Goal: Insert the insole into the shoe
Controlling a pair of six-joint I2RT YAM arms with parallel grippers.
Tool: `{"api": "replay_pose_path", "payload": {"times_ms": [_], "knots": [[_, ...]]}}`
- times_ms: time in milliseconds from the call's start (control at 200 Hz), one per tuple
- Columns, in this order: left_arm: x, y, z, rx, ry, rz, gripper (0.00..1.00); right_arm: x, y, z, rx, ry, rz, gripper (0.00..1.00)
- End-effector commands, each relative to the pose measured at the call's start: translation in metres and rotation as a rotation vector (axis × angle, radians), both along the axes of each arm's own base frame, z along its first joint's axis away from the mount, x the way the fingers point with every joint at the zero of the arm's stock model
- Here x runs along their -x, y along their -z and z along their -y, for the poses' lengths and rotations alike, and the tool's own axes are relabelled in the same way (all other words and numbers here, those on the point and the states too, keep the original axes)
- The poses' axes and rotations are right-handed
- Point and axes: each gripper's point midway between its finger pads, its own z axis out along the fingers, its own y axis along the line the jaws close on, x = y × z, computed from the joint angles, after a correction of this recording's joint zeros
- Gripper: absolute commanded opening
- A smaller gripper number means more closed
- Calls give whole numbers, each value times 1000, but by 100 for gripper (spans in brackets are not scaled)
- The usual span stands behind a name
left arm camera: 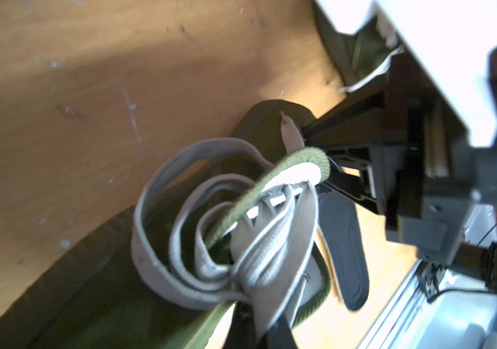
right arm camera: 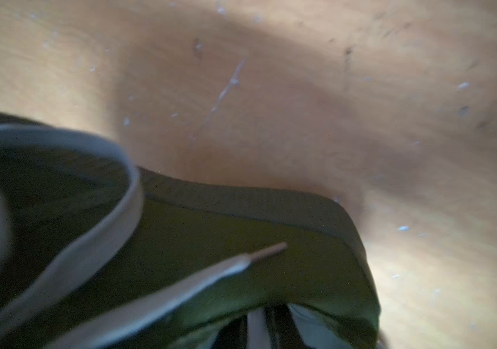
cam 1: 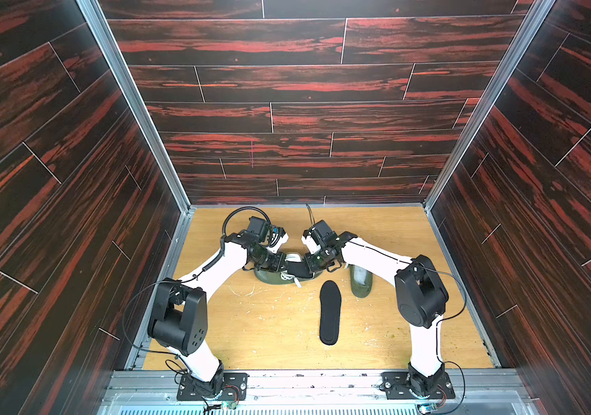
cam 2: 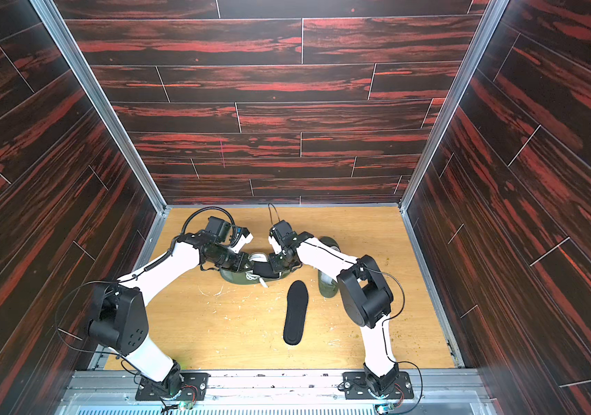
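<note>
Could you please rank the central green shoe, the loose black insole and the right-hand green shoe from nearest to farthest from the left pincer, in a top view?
1. Central green shoe: directly under the left pincer.
2. Loose black insole: lying flat to its right, nearer the robot's bases.
3. Right-hand green shoe: farther right, beyond the insole.

Dark wall panels (cam 1: 287,82) with red-and-black wood grain fill the top and both sides, joined by grey metal corner posts (cam 1: 135,100). Lower centre, a pale wooden worktop (cam 1: 261,323), scuffed white and brightly lit, ends at a metal rail (cam 1: 322,377).
</note>
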Motion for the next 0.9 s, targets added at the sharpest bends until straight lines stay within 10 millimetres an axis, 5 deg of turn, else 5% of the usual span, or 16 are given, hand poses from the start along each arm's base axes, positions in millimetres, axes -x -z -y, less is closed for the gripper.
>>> {"api": "replay_pose_path", "payload": {"times_ms": [0,200,531,897], "knots": [[0,-9,-4,-22,33,12,8,-7,7,2,19,39,32,18],[-9,-2,-13,-53,9,25,7,-15,25,25,148,68,142,29],[-23,12,-26,-125,-58,29,7,-7,-33,34,89,91,242,48],[-23,6,-26,-104,-77,53,7,8,-7,18,24,26,155,55]]}}
